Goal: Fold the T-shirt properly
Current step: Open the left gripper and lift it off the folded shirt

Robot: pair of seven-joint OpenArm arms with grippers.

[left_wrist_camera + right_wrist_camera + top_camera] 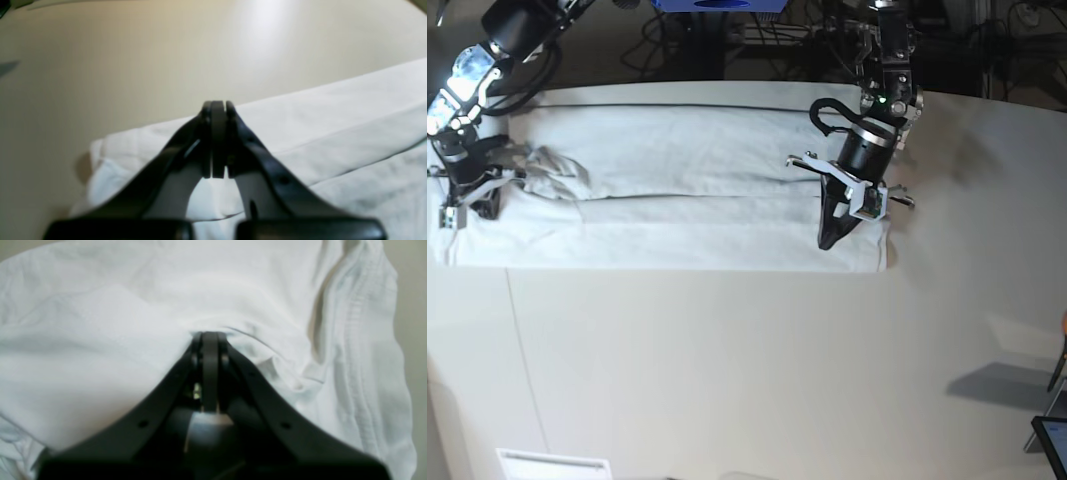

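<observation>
T-shirt: a long band laid crosswise on the table, one end under each arm; left gripper fingers pressed together over its near edge, right gripper pinched shut in the bunched fabric.

The plain white T-shirt lies on an off-white tabletop; both grippers' fingers are black.
</observation>
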